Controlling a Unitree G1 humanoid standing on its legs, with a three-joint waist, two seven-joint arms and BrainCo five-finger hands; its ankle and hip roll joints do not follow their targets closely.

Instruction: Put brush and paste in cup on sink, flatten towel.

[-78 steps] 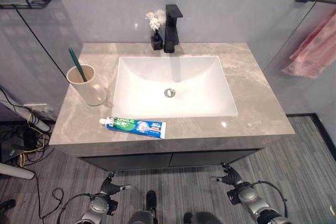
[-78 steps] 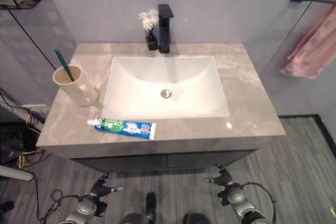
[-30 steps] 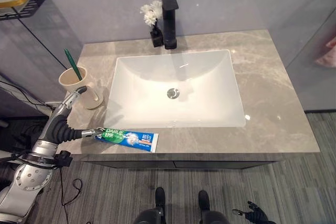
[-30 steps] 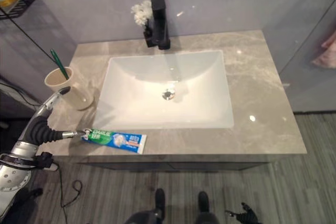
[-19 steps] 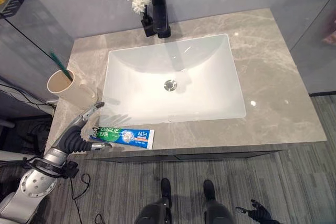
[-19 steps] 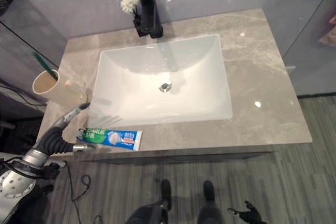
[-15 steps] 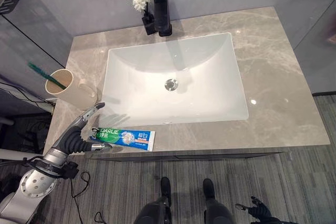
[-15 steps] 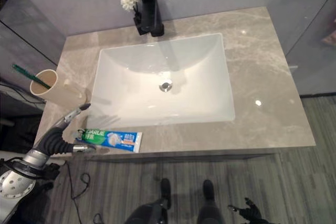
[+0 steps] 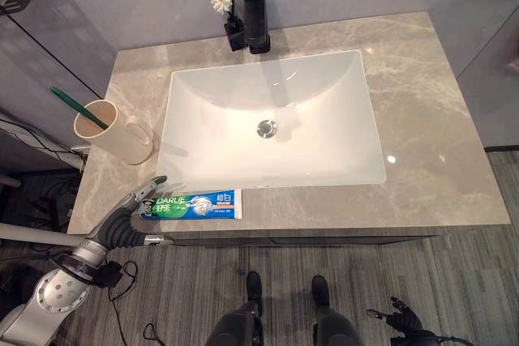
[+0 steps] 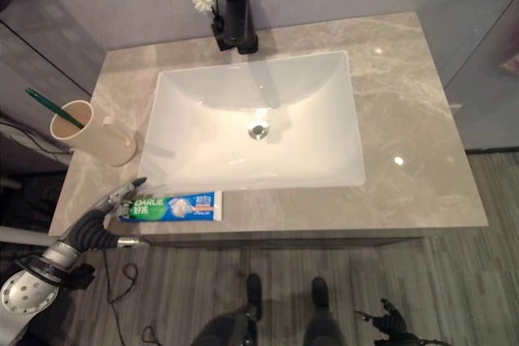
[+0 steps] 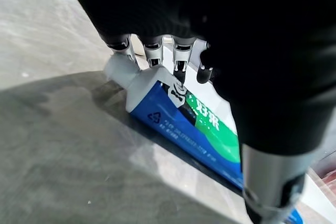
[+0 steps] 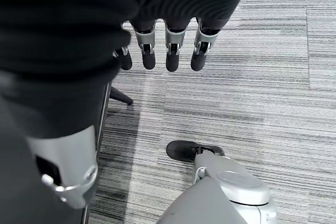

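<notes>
Now the left hand (image 9: 130,215) had moved in on the cap end of the toothpaste tube (image 9: 193,205), fingers (image 11: 152,52) extended over it and thumb apart below the counter edge, not yet closed; a second earlier it had been just beside the cup (image 9: 112,132). The tube lay flat on the grey countertop (image 9: 422,119) by the front edge, before the white basin (image 9: 272,123). The green toothbrush (image 9: 78,108) stood in the cup as before. The right hand (image 12: 163,45) hung low over the floor, fingers loosely extended.
</notes>
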